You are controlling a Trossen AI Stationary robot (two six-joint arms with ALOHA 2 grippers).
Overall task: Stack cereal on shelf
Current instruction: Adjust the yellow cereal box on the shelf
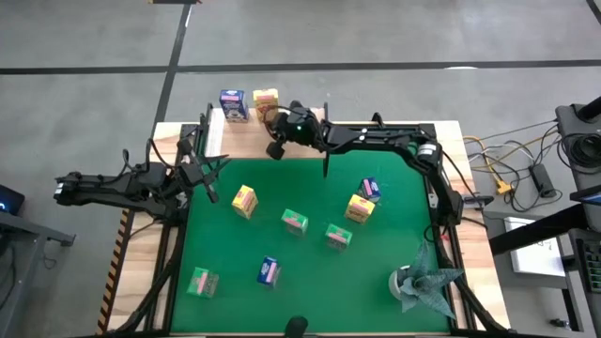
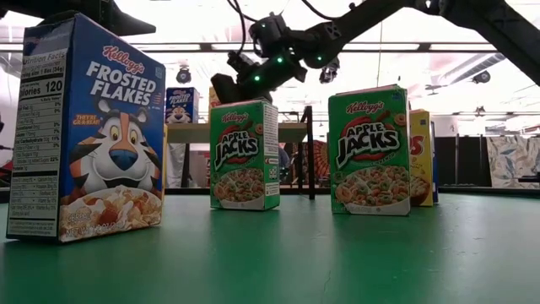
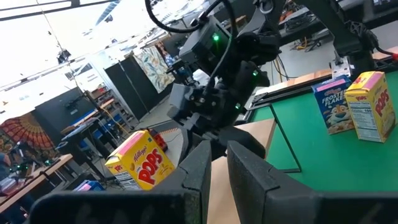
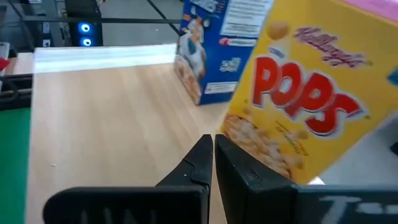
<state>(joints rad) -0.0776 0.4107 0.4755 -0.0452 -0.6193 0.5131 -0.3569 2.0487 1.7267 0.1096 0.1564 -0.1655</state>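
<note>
The shelf [image 1: 246, 134], a light wooden board, stands at the table's far edge. A blue cereal box [image 1: 232, 103] and a yellow Pops box [image 1: 266, 99] stand on it. My right gripper [image 4: 211, 146] is shut and empty, just above the board at the yellow box's near lower edge [image 4: 249, 140]. My left gripper [image 3: 217, 165] hangs level over the table's left edge, its fingers nearly together with nothing between them. Several more cereal boxes stand on the green mat [image 1: 310, 178], among them a yellow one [image 1: 244, 200], a green one [image 1: 295, 222] and a blue one [image 1: 269, 270]. My right gripper's shut fingertips [image 4: 202, 149] stand right at the Pops box's lower near corner [image 4: 233, 127], coming level from the table's right and near side. I cannot tell whether they touch the box. The box rests on the shelf board.
A grey-green potted plant [image 1: 420, 282] sits at the mat's near right corner. In the low view a Frosted Flakes box [image 2: 89, 127] and two Apple Jacks boxes [image 2: 245, 154] [image 2: 369, 150] stand in front of the shelf. Bare board [image 4: 106, 118] lies left of the blue box.
</note>
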